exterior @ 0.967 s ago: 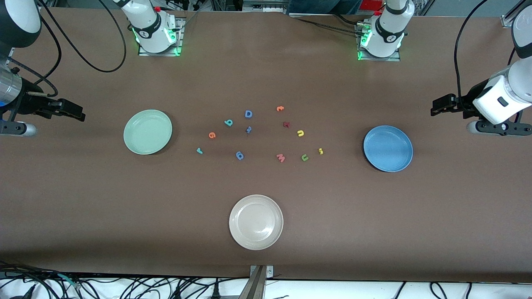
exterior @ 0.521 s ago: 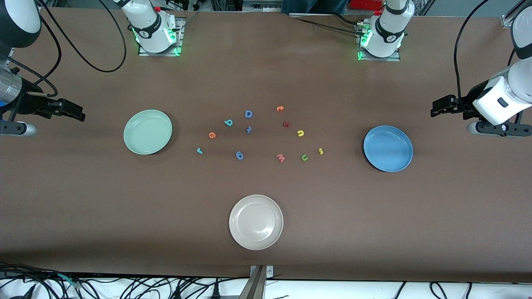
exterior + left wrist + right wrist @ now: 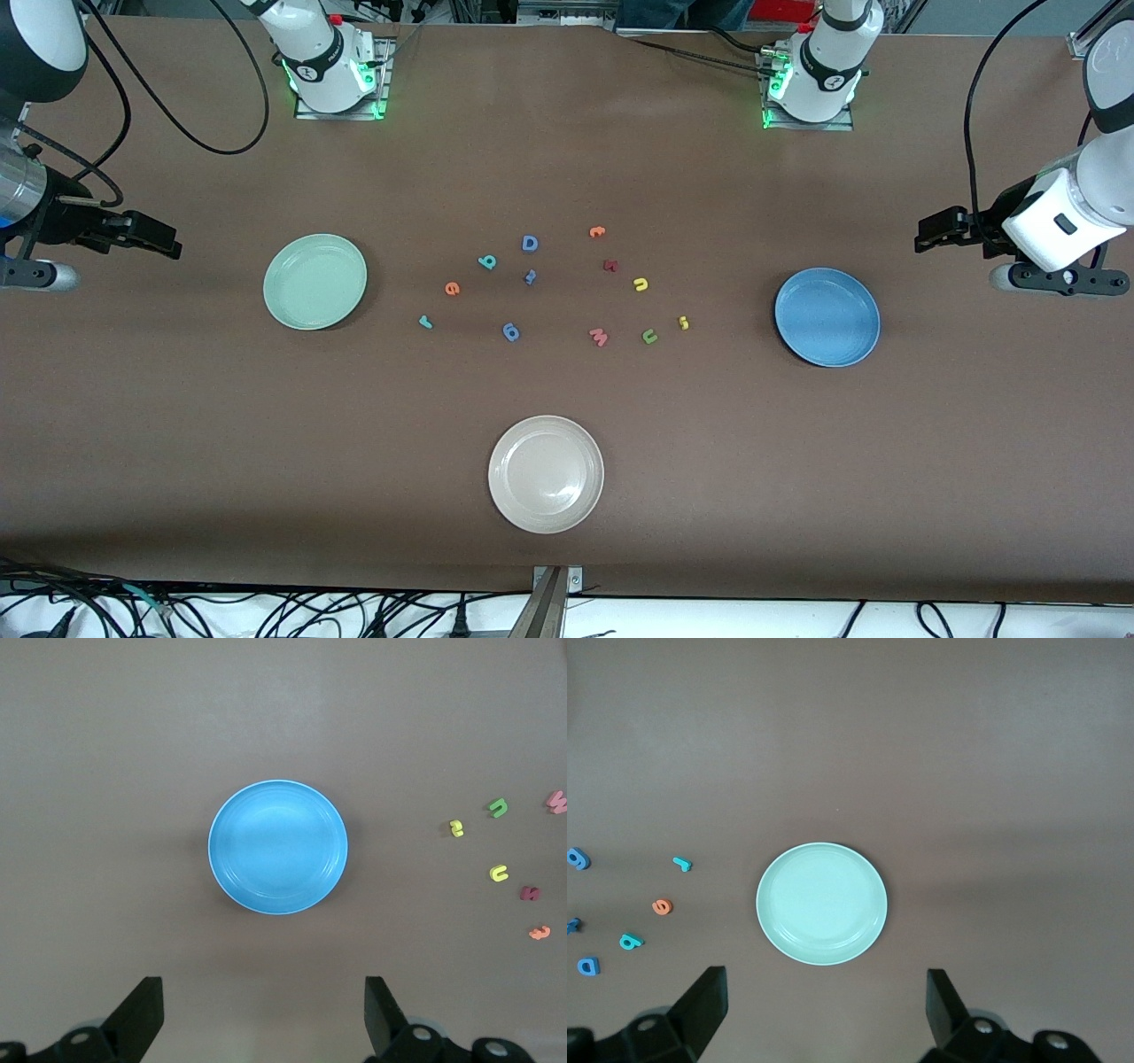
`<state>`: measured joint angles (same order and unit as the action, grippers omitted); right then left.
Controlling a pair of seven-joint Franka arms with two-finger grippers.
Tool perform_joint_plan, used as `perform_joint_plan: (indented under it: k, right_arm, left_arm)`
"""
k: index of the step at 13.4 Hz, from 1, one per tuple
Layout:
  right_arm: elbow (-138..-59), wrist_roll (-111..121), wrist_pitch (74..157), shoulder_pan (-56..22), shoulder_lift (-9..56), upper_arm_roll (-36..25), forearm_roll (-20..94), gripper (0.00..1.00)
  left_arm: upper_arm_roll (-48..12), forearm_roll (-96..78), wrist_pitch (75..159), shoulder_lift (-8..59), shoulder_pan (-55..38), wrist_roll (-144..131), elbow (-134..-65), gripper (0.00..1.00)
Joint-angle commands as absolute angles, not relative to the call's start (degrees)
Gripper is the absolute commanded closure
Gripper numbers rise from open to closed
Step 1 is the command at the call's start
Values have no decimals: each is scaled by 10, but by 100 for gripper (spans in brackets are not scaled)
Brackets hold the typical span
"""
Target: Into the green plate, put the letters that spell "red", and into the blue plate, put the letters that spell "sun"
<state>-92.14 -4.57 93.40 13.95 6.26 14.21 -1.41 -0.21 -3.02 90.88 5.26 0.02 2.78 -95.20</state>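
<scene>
The green plate (image 3: 314, 282) (image 3: 821, 903) lies toward the right arm's end and holds nothing. The blue plate (image 3: 827, 316) (image 3: 278, 847) lies toward the left arm's end, also bare. Between them on the table sit teal "r" (image 3: 425, 322), orange "e" (image 3: 452, 288), teal "d" (image 3: 486, 261), yellow "s" (image 3: 683, 322), yellow "u" (image 3: 640, 283) and green "n" (image 3: 649, 336). My right gripper (image 3: 164, 244) (image 3: 826, 988) hangs open over bare table beside the green plate. My left gripper (image 3: 930, 229) (image 3: 263, 992) hangs open over bare table beside the blue plate.
A whitish-beige plate (image 3: 546, 474) sits nearer the front camera. Among the letters lie a blue "D" (image 3: 530, 243), a small blue letter (image 3: 530, 276), a blue "g" (image 3: 511, 331), an orange "t" (image 3: 597, 232), a dark red letter (image 3: 609, 265) and a pink "w" (image 3: 599, 337).
The left arm has drifted very slightly toward the table's middle. The right arm, the plates and the letters have not moved.
</scene>
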Motion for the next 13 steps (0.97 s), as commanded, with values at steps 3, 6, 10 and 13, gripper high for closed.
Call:
perform_joint_plan:
  k: [3, 6, 10, 13]
  right_arm:
    - [-925, -40, 931, 142, 58, 143, -9, 1]
    - [-925, -41, 931, 142, 58, 143, -9, 0]
    - [-925, -40, 932, 142, 58, 143, -9, 2]
    - [-925, -40, 932, 142, 58, 143, -9, 1]
  left_arm:
    - [-6, -18, 909, 59, 1, 25, -940, 0]
    - [-6, -18, 909, 59, 1, 25, -942, 0]
    - [-6, -18, 909, 60, -1, 23, -944, 0]
    - [-6, -18, 909, 60, -1, 23, -944, 0]
